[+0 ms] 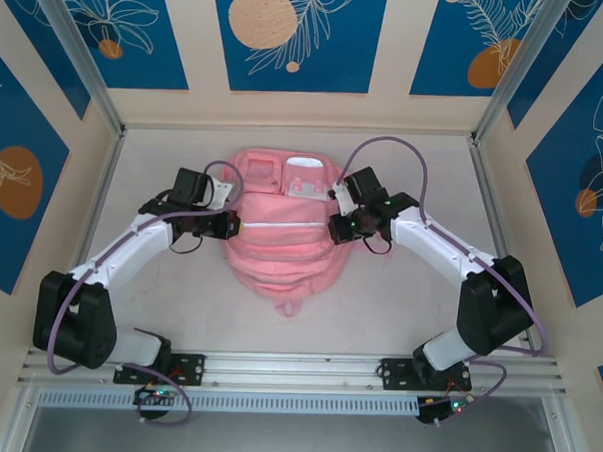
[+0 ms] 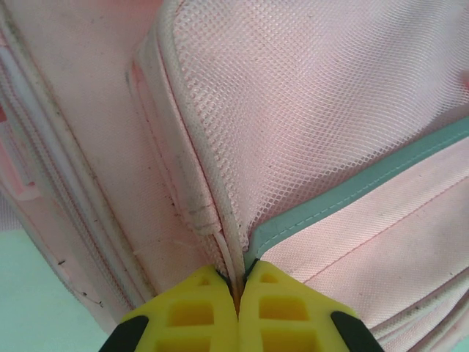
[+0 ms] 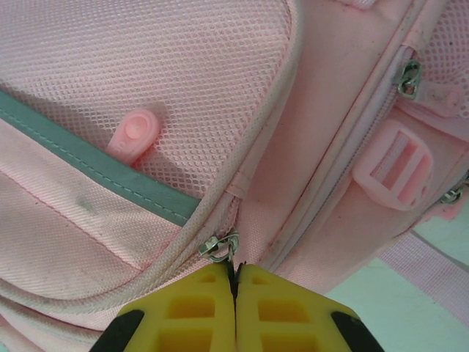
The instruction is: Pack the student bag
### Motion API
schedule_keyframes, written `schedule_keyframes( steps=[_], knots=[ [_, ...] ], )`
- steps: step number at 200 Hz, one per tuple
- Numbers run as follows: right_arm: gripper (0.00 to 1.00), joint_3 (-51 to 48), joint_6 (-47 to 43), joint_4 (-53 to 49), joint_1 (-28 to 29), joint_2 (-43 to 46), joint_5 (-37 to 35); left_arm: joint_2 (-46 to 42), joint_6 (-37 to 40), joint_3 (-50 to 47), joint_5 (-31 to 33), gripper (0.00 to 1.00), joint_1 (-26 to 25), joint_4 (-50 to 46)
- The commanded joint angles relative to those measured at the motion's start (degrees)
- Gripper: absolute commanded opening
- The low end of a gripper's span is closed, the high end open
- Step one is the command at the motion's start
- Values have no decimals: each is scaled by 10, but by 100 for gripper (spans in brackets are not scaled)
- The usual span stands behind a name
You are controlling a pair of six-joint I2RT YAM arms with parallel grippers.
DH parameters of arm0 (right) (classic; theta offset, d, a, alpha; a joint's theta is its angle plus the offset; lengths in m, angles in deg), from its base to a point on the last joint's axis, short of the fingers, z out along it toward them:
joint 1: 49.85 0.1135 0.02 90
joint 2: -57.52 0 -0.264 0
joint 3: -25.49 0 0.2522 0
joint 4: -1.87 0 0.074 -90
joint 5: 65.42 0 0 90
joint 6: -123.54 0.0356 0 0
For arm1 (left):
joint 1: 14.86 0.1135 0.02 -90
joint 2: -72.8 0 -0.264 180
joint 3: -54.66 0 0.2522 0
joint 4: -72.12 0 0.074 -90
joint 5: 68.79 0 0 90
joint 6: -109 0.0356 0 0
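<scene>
Your left arm (image 1: 130,251) and right arm (image 1: 436,242) are built alike, with smooth white shells on the long links and chunky black housings at the joints. A purple cable (image 1: 390,139) loops loosely along each one. Both end in flat black bases (image 1: 163,365). Your left claw (image 2: 238,312) and right claw (image 3: 236,312) have bright yellow fingers moulded with rectangular recesses, with rounded black backing behind them.

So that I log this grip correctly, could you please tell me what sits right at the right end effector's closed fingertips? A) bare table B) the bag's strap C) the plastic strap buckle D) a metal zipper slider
D: the right end effector is shut with the metal zipper slider at its tips, at the mesh pocket corner on the student bag; the buckle lies off to the side.
</scene>
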Motion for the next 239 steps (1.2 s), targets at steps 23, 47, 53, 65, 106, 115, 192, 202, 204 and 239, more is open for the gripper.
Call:
schedule_keyframes(
  steps=[23,47,53,65,106,115,192,202,204,239],
  knots=[
    [45,25,23,9,-20,19,-20,-41,5,5,24,16,10,6],
    [70,10,35,23,-20,64,-59,-61,-45,23,91,56,10,-8],
    [73,5,35,30,-21,77,-84,-67,-56,27,113,64,10,-11],
    [78,-8,33,46,-22,102,-143,-77,-93,35,174,80,11,-23],
    [100,-45,16,117,-60,172,-267,-91,-170,46,328,100,52,-64],
    [99,-52,18,129,-78,179,-277,-96,-184,36,355,100,65,-58],
    [99,-197,36,324,-181,178,-338,-166,-174,-185,455,100,144,195],
    [99,-224,27,349,-187,174,-332,-172,-136,-220,438,100,144,251],
    [99,-229,27,353,-187,173,-327,-173,-130,-227,435,100,144,261],
    [99,-344,-7,485,-194,167,-275,-143,-72,-265,398,100,143,337]
  ],
)
